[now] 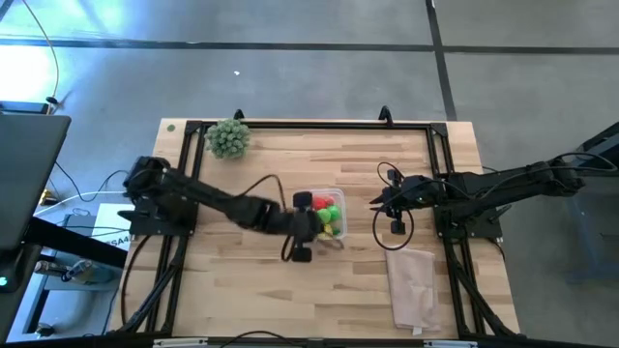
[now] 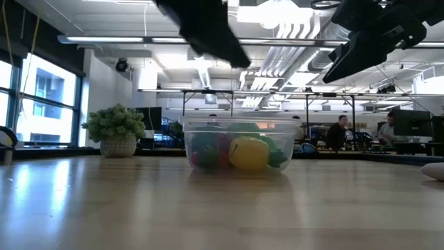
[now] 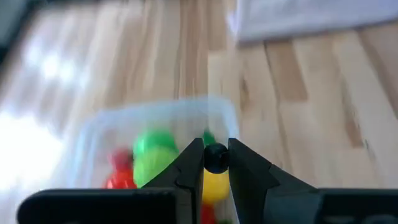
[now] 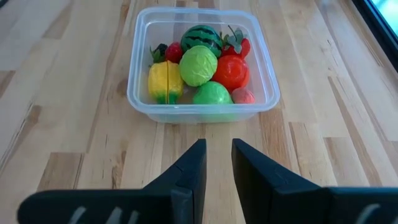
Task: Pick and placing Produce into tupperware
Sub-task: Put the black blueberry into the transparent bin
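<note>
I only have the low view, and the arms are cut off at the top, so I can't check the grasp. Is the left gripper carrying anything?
Observer: Yes, the left gripper pinches a small dark round piece over the tupperware.
Operator: And the right gripper?
Observer: Empty, fingers slightly apart, pointing at the tupperware from the beige cloth's side.
Operator: What's hidden inside?
Observer: A striped green watermelon, against the wall farthest from the right gripper.

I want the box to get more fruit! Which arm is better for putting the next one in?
Left. The left gripper hangs right over the tupperware with a dark berry pinched between its fingers. The right gripper is empty and off to the side.
</note>
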Motion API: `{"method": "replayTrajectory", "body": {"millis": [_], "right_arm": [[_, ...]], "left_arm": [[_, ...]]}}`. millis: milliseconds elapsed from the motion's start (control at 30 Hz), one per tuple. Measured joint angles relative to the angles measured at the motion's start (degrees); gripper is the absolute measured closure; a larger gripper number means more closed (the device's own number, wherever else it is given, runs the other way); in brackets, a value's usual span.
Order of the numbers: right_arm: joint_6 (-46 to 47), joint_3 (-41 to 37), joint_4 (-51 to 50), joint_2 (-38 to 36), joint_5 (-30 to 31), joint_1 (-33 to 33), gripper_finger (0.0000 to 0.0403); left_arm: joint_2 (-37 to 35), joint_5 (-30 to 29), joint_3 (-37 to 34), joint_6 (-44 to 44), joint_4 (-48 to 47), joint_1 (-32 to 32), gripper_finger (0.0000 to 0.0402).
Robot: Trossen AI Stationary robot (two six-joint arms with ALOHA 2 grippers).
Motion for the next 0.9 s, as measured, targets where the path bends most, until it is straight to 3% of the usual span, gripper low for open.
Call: {"method": "replayTrajectory", "body": {"millis": [167,467,633,900], "right_arm": [[0.0,0.0,0.0,0.0,0.0,0.0,0.0336],[0.0,0.0,0.0,0.0,0.0,0.0,0.0336],[0.0,0.0,0.0,0.0,0.0,0.0,0.0336],[0.0,0.0,0.0,0.0,0.0,0.0,0.0336]], "left_arm": [[0.0,6.3,-1.7,-4.2,-6.0,3.1,0.0353],[0.4,6.8,-4.3,-5.2,-6.2,4.0,0.0345],[1.8,10.9,-4.2,-5.1,-6.5,4.0,0.0345],[2.7,9.3,-4.4,-4.5,-7.4,4.0,0.0344]]}}
